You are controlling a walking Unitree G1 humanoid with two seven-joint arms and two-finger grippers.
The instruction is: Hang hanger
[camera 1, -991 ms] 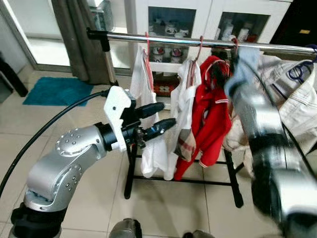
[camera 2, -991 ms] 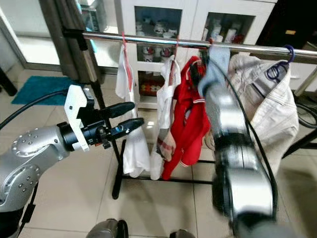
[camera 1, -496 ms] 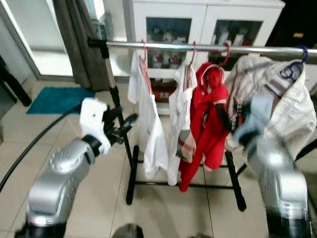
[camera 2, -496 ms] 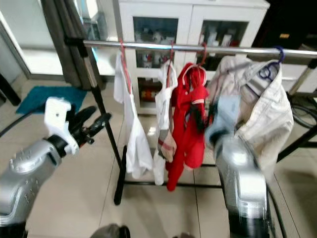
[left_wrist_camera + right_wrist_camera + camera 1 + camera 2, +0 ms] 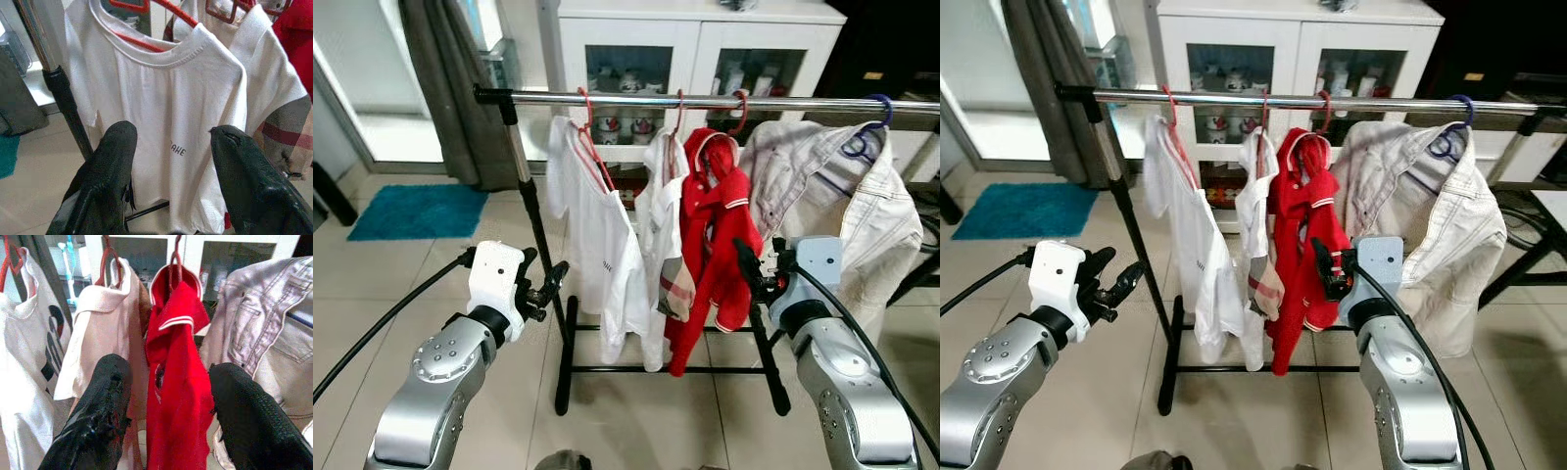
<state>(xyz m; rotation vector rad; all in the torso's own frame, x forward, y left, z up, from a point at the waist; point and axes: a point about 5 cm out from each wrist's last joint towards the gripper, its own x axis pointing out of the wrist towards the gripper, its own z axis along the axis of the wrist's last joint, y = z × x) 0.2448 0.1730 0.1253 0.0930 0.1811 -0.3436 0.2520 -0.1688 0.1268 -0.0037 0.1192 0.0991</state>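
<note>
Both tools released, empty: left tool (image 5: 546, 289), right tool (image 5: 756, 266). Red shirt's hanger (image 5: 738, 102) sits on rail (image 5: 636, 99); your right tool could snag it.

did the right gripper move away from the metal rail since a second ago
Yes. The right gripper dropped from up at the metal rail to lower down, in front of the red shirt, fingers open and empty.

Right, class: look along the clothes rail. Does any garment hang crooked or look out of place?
The white T-shirt sits askew on its red hanger, neckline pulled to one side so it slopes. The red shirt also droops unevenly. The beige jacket and the plaid-trimmed white shirt hang fairly normally. Nothing has fallen to the floor.
</note>
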